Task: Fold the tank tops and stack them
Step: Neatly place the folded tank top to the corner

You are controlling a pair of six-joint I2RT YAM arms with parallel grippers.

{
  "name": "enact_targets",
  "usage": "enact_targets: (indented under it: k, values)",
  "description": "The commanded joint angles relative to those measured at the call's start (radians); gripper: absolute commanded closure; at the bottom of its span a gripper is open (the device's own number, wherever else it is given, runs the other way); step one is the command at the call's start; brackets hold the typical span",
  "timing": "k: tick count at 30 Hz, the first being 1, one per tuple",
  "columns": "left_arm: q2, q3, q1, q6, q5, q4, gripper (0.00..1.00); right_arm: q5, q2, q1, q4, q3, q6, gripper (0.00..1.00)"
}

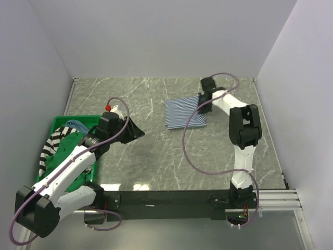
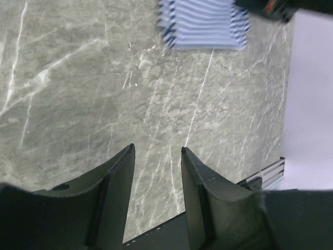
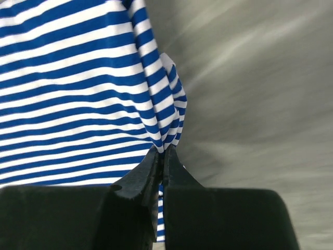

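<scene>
The thin navy-white striped tank top (image 1: pixel 183 113) lies folded on the marble table (image 1: pixel 156 156) at the back right; it also shows in the left wrist view (image 2: pixel 203 23). My right gripper (image 1: pixel 203 107) is shut on its right edge, pinching a fold of the striped cloth (image 3: pixel 165 136). My left gripper (image 1: pixel 136 131) is open and empty above bare table (image 2: pixel 156 151), right of the green bin (image 1: pixel 58 125). In the bin lie the bold black-white striped top (image 1: pixel 54 141), the plain green top (image 1: pixel 70 151) and a bit of the dusty blue top (image 1: pixel 77 124).
White walls enclose the table on three sides. A black rail (image 1: pixel 171 199) runs along the near edge with both arm bases. A purple cable (image 1: pixel 190 156) loops over the table from the right arm.
</scene>
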Motion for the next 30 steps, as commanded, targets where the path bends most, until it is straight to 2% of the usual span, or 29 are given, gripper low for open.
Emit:
enact_targets:
  k: [1,3,9,14,17,22,25,27,28,30]
  values:
    - [-0.011,0.045,-0.002,0.06,0.032,-0.02,0.53,0.124,0.072,-0.131,-0.103,0.209,-0.08,1.0]
    - [0.004,0.057,-0.001,0.069,0.039,-0.033,0.54,0.141,0.123,-0.193,-0.163,0.309,-0.104,1.0]
    - [0.039,0.085,0.012,0.115,0.062,-0.057,0.54,0.213,0.373,-0.297,-0.295,0.792,-0.174,1.0]
    - [0.071,0.086,0.036,0.137,0.098,-0.045,0.54,0.251,0.412,-0.382,-0.16,0.798,-0.143,1.0]
    - [0.093,0.086,0.036,0.137,0.116,-0.033,0.54,0.219,0.456,-0.417,-0.173,0.921,-0.105,1.0]
    - [0.122,0.105,0.035,0.14,0.125,-0.025,0.54,0.283,0.409,-0.42,-0.084,0.857,-0.101,1.0]
    - [0.136,0.123,0.035,0.145,0.133,-0.027,0.54,0.296,0.412,-0.426,-0.094,0.868,-0.101,1.0]
    - [0.137,0.128,0.033,0.143,0.138,-0.019,0.54,0.305,0.413,-0.428,-0.096,0.869,-0.112,0.9]
    - [0.139,0.128,0.033,0.141,0.142,-0.014,0.53,0.32,0.415,-0.429,-0.1,0.872,-0.112,0.65]
    - [0.145,0.132,0.033,0.143,0.144,-0.01,0.53,0.328,0.413,-0.431,-0.11,0.872,-0.108,0.46]
